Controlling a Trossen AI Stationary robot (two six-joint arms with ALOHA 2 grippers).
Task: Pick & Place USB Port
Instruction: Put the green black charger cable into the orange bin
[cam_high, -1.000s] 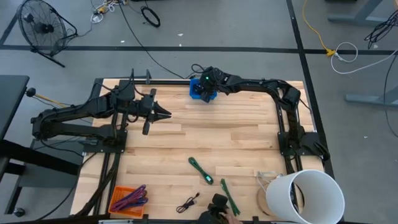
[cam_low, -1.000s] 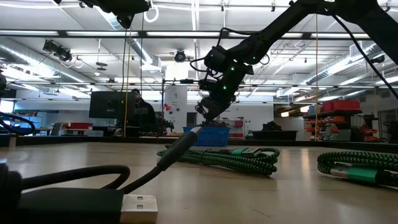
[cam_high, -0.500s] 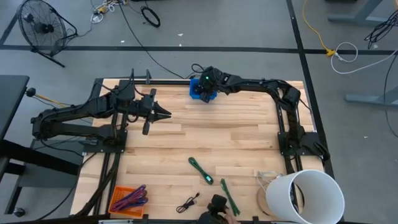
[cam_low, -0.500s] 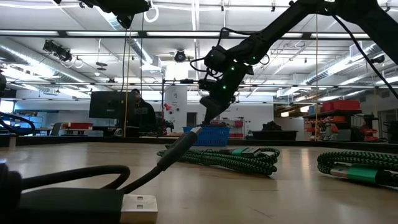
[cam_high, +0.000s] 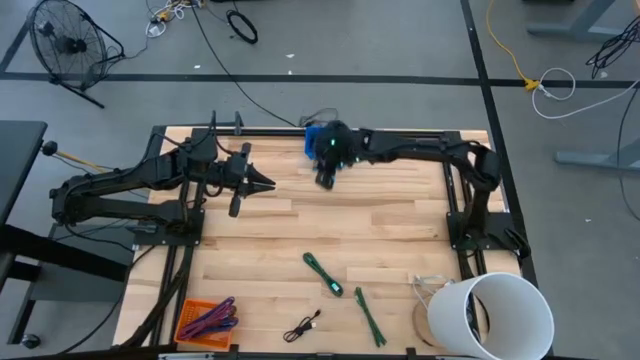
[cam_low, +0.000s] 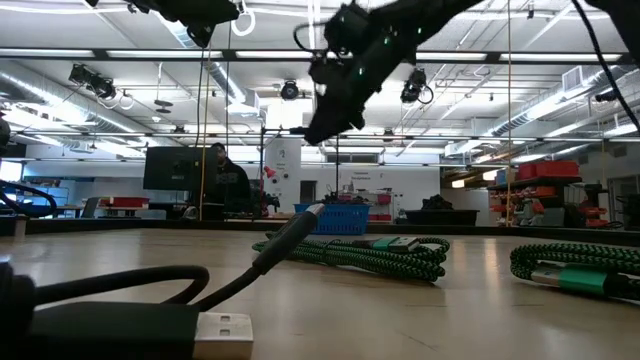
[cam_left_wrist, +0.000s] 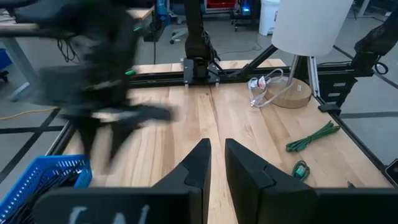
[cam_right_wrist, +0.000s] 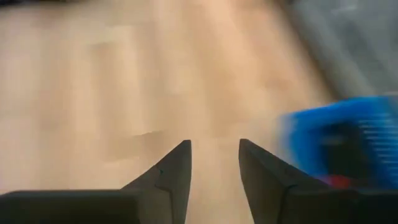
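The left hand (cam_high: 268, 184) hovers over the bench (cam_high: 400, 220), fingers nearly pressed together, holding nothing. Green USB cables (cam_high: 322, 273) lie near the front edge. The right hand (cam_high: 325, 178) hangs beside the blue basket (cam_high: 314, 137), fingers spread, empty.

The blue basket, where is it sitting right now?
In the high view, the blue basket sits at the table's far edge, near the middle, with the right pincer just in front of it.
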